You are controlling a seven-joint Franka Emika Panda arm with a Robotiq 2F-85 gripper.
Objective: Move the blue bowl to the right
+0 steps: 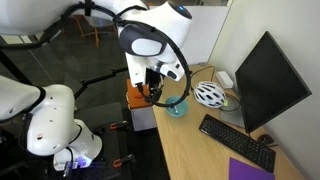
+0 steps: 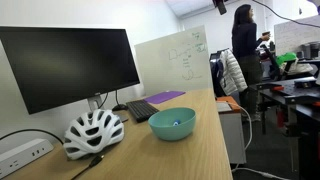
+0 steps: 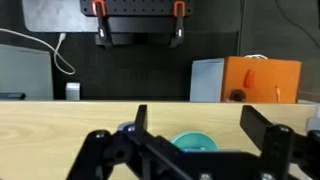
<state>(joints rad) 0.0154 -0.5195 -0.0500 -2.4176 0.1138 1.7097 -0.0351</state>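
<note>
The blue bowl [image 1: 177,106] is small, round and teal. It stands upright on the wooden desk [image 1: 190,150] near the desk's edge, beside the white helmet [image 1: 210,94]. It also shows in an exterior view [image 2: 172,123] with small things inside, and low between the fingers in the wrist view [image 3: 195,142]. My gripper [image 1: 157,94] is open and empty. It hangs high above and beside the bowl, apart from it. In the wrist view the gripper [image 3: 200,122] has its two black fingers spread on either side of the bowl. One exterior view shows only the gripper's fingertips, at its top edge.
A monitor [image 2: 70,65], a black keyboard [image 2: 143,108] and a purple notebook [image 2: 167,96] are on the desk beyond the helmet [image 2: 93,131]. An orange box [image 1: 140,97] sits off the desk edge by the gripper. A power strip [image 2: 25,153] lies by the helmet.
</note>
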